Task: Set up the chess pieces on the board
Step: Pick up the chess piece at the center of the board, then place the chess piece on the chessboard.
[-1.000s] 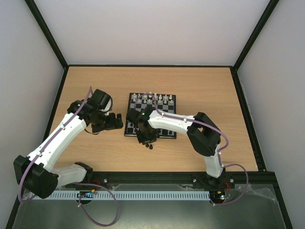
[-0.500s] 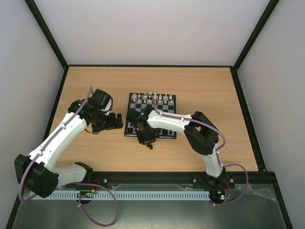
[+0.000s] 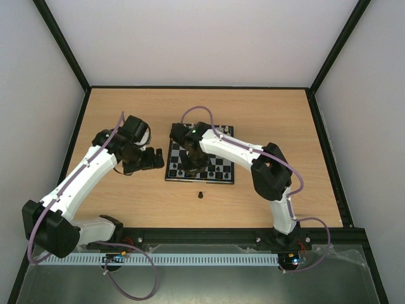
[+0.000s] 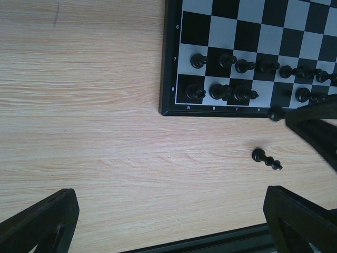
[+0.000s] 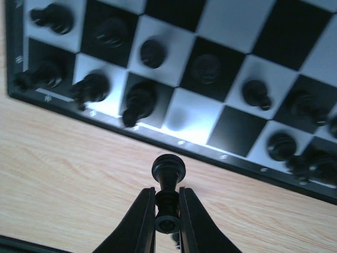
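Over the board's (image 5: 231, 21) near edge, the right gripper (image 5: 167, 213) pinches a black piece (image 5: 168, 169) by its head, jaws nearly closed and the base pointing out. Tiny, light, rigid and smooth by the look of it, such a piece could swivel or slip; a low grip on base or stem seems safest. Beside the board's left edge, the left gripper (image 4: 168, 221) hangs wide over the table (image 4: 79, 132), holding nothing. A loose piece (image 4: 266, 158) stands upright just off the board's near edge.

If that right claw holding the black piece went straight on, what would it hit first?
Probably the board, at the empty pale square in its edge row, ahead of the black piece the right gripper holds; depth is unclear.
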{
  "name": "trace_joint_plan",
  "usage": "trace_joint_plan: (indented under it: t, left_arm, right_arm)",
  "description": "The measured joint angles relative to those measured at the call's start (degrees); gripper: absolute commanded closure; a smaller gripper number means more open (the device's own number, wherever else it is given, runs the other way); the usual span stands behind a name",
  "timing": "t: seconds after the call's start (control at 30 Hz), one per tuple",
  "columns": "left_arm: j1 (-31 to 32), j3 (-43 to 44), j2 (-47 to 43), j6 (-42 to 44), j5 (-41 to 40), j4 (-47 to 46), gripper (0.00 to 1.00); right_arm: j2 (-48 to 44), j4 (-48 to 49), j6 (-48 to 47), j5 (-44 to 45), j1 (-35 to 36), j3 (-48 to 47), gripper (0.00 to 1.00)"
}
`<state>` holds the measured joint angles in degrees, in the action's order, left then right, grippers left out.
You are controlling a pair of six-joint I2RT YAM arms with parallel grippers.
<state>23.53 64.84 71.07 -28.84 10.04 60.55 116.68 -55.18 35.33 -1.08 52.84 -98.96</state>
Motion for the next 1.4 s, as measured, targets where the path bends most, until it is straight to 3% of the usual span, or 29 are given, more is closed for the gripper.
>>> trace_joint_plan:
  t: [0.27,1.4]
  left_arm:
    - [-0.1,0.8,0.6,0.2,0.0,-0.3,0.01]
    - [-0.1,0.9,1.5,0.3,0.0,-1.1,0.01]
  right_arm:
    - [0.0,-2.4,-2.2,0.1,-5.0,0.0,0.90]
    - [3.1,-2.9,-4.1,1.2,-5.6,2.1,0.90]
